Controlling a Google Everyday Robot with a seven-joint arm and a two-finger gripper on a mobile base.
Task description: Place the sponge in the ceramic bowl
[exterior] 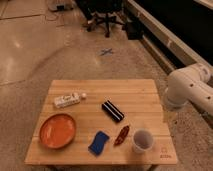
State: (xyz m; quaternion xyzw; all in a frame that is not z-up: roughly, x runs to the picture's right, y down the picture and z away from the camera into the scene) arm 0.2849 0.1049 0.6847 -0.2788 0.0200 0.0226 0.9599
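The blue sponge (99, 142) lies flat near the front edge of the wooden table (135, 92), just left of centre. The orange ceramic bowl (57, 131) sits empty at the front left, a short gap to the left of the sponge. My gripper is faintly in view at the table's right edge. A white arm segment (192, 90) shows, at the right, beyond the table's right edge and well away from both the sponge and the bowl.
A small red object (121, 135) lies right beside the sponge, with a white cup (142, 141) just past it. A black striped block (113, 111) lies mid-table and a white tube (67, 100) at the back left. An office chair (106, 20) stands far behind.
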